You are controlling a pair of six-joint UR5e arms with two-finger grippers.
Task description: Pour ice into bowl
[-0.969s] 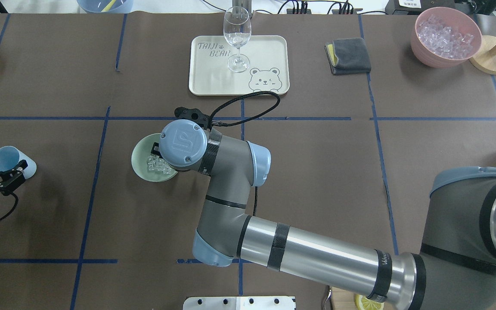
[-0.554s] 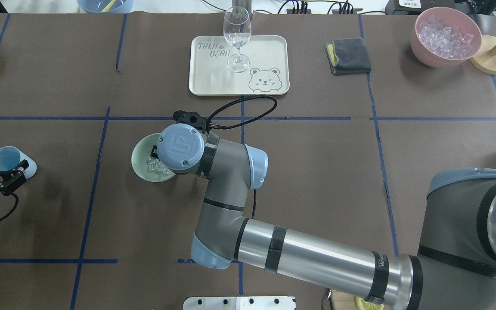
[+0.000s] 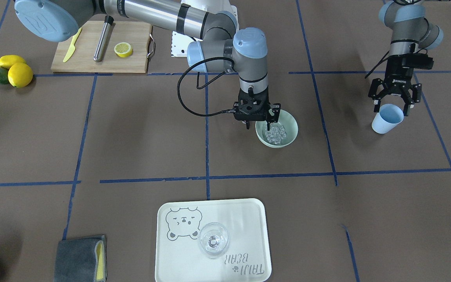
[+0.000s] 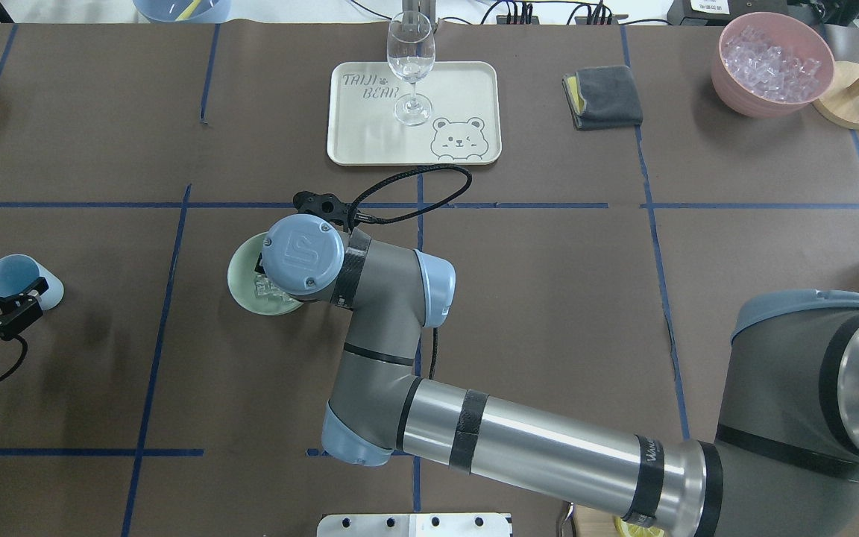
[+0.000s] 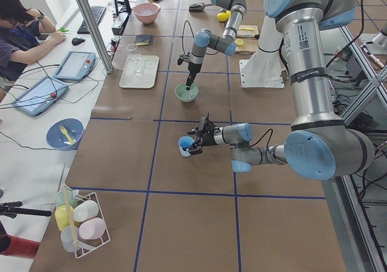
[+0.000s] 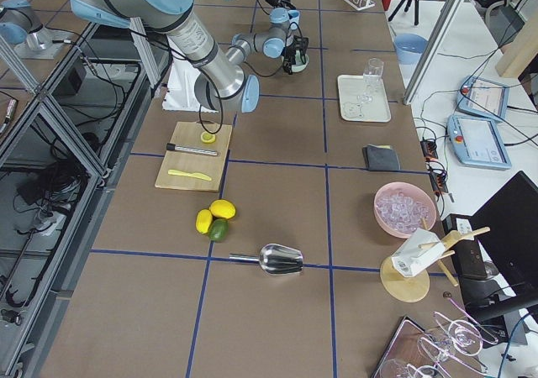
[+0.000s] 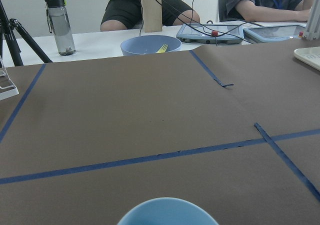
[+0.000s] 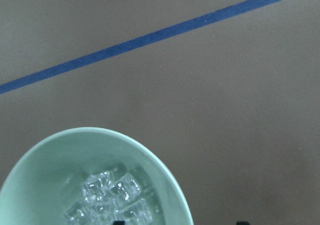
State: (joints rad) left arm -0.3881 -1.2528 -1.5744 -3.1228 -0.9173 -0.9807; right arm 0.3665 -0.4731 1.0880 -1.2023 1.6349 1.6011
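Brown table [image 3: 131, 129], blue tape lines [image 3: 272, 176], bowl [image 3: 290, 121]

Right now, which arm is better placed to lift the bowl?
Right. The right gripper is at the bowl, its fingers open astride the near rim, with the ice already inside. The left gripper is far off to the side and open at the light blue cup.

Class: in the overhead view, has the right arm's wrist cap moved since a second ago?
Yes: the wrist cap slid to the view's left, farther over the bowl.
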